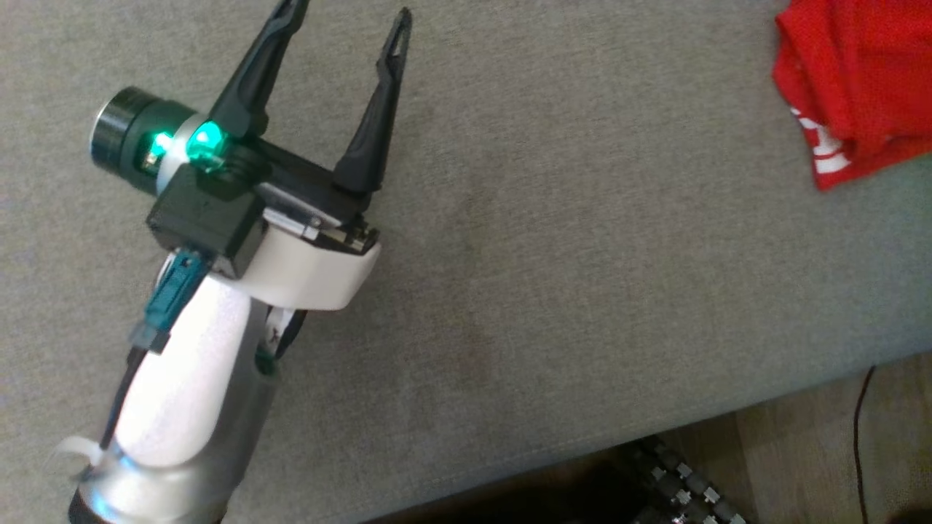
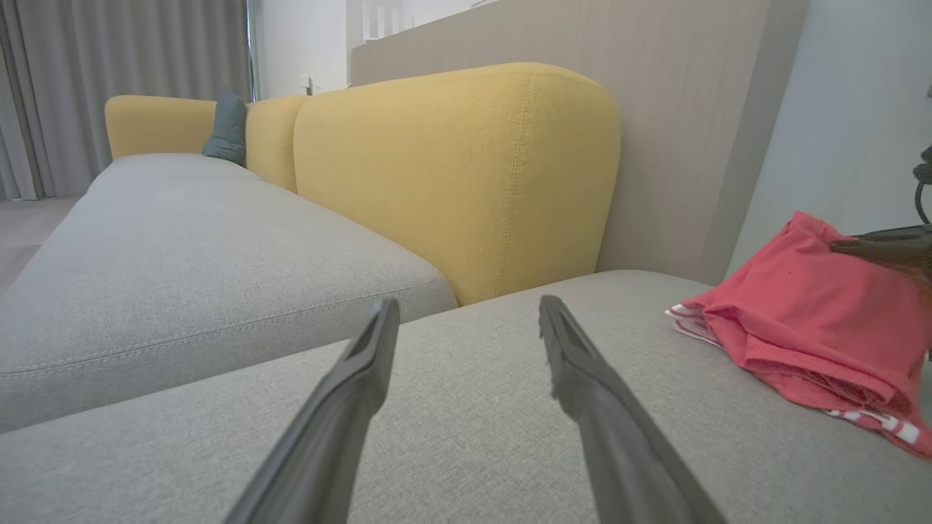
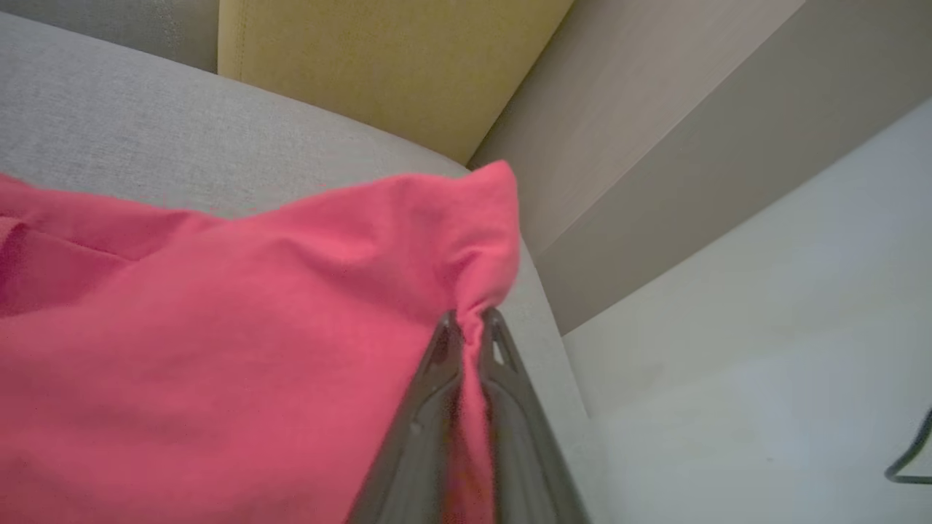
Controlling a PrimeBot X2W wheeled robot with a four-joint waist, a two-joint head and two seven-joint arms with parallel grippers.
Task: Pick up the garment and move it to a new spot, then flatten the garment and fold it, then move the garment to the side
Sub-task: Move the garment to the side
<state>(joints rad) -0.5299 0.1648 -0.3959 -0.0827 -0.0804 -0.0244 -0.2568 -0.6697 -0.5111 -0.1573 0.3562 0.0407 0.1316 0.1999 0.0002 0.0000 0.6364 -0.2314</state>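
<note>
— Starting nearest: left end effector (image 1: 348, 11), state?

— Fingers spread wide, nothing between them. It hangs over the bare grey sofa seat (image 1: 582, 255); a green light glows on its wrist housing. Whether the tips touch the fabric I cannot tell.

— Confirmed from its own wrist view?

— Yes. The left end effector (image 2: 467, 306) shows both dark fingers apart, only seat cushion (image 2: 473, 437) beneath and ahead of them.

— Garment position?

— The red garment (image 1: 852, 73) lies on the same seat, to the right of the left end effector and well apart from it. Bunched into loose folds, white trim showing at its lower edge. From the left wrist the garment (image 2: 808, 320) sits right of the fingers, near the seat's end.

— Right end effector?

— The right end effector (image 3: 470, 316) is closed tight on a gathered pinch of the garment (image 3: 218, 327); cloth runs down between the two fingers and bunches just past the tips. Its dark fingers (image 2: 885, 244) reach in over the garment's top at the edge of the left wrist view.

— Beyond the fingertips?

— Yellow backrest (image 2: 451, 182) ahead of the left end effector, beige wall panel (image 2: 677, 109) right of that. Farther left: more sofa, a teal pillow (image 2: 227, 127), grey curtains (image 2: 109, 51).
</note>
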